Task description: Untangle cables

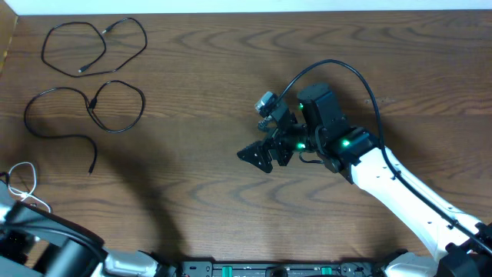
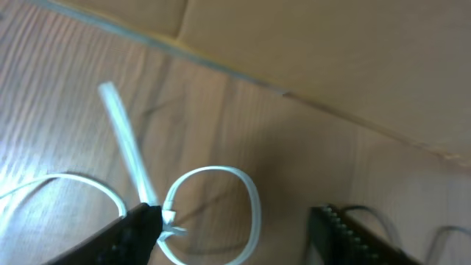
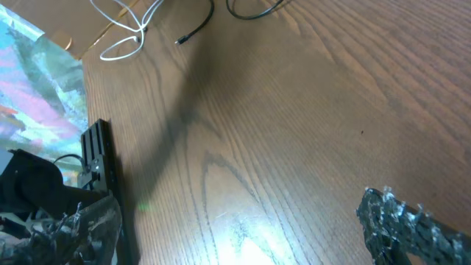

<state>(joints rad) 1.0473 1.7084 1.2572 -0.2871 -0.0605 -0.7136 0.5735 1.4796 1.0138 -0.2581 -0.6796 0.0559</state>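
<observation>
Two black cables lie apart at the table's far left: one looped (image 1: 92, 46), the other (image 1: 84, 115) just below it. A white cable (image 1: 23, 181) sits at the left edge beside my left arm (image 1: 46, 242). In the left wrist view, the white cable's loop (image 2: 254, 210) lies on the wood between the spread fingers of my left gripper (image 2: 235, 239). It lies well below the left fingertip (image 2: 140, 228), and nothing is pinched. My right gripper (image 1: 261, 154) stands open over bare wood mid-table, far from the cables. Its wrist view shows the white cable (image 3: 125, 37) and a black plug end (image 3: 184, 37) in the distance.
A cardboard wall (image 2: 331, 51) borders the table's left side close to the white cable. The right arm's thick black cable (image 1: 346, 77) arcs above its wrist. A black rail (image 1: 269, 269) runs along the table's front edge.
</observation>
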